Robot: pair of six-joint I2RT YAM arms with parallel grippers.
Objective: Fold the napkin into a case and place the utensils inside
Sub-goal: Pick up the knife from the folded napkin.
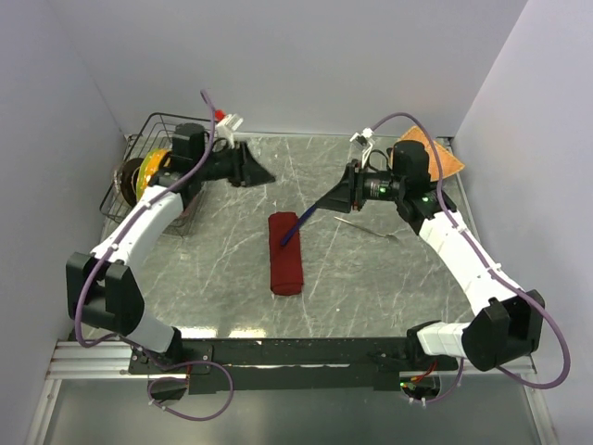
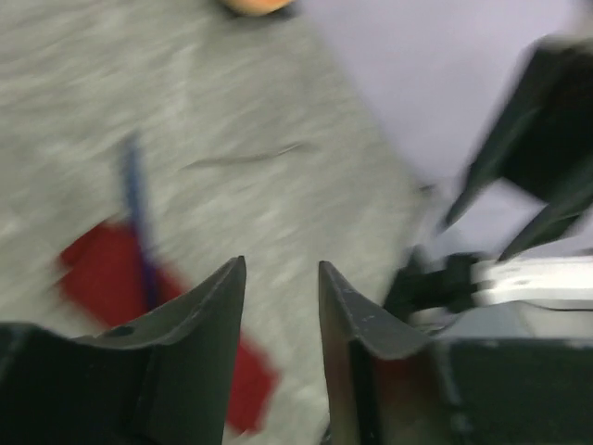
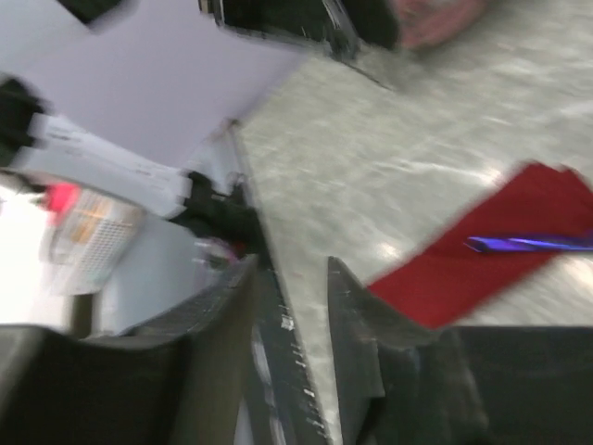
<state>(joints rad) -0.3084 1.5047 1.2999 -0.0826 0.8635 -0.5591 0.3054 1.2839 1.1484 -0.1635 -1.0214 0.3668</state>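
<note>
The dark red napkin lies folded into a narrow strip mid-table, and also shows in the left wrist view and the right wrist view. The blue-purple knife lies slanted, its lower end on the napkin's far end; the knife is off to one side of my right fingers. The silver fork rests on the table right of the napkin. My right gripper hovers by the knife's upper end, open and empty. My left gripper hangs open, well back-left of the napkin.
A wire rack holding coloured plates stands at the back left beside my left arm. An orange woven mat lies in the back right corner. Walls close in the table on the left, the back and the right.
</note>
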